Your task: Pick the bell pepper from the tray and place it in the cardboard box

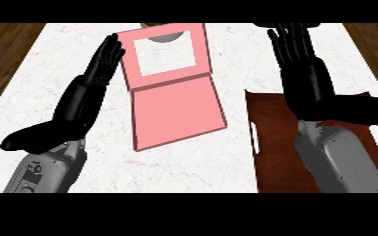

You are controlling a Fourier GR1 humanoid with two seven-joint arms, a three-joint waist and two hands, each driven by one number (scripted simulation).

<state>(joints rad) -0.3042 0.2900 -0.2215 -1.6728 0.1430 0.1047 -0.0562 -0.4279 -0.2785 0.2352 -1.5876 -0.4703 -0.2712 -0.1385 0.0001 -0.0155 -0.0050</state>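
Observation:
A pink box (177, 111) lies in the middle of the white counter, its front flap folded out flat toward me and its square opening showing a pale inside. A dark brown tray (275, 130) sits at the right, partly under my right forearm. No bell pepper shows anywhere; my right arm hides much of the tray. My right hand (303, 72) is above the tray's far edge, open, fingers straight and pointing away. My left hand (94, 82) stands open to the left of the box, fingers straight, edge-on, holding nothing.
A grey rounded shape (164, 38) shows at the far edge of the box's opening. The white counter (66, 45) ends in brown wooden floor at both far corners. Bare counter lies between the box and the tray.

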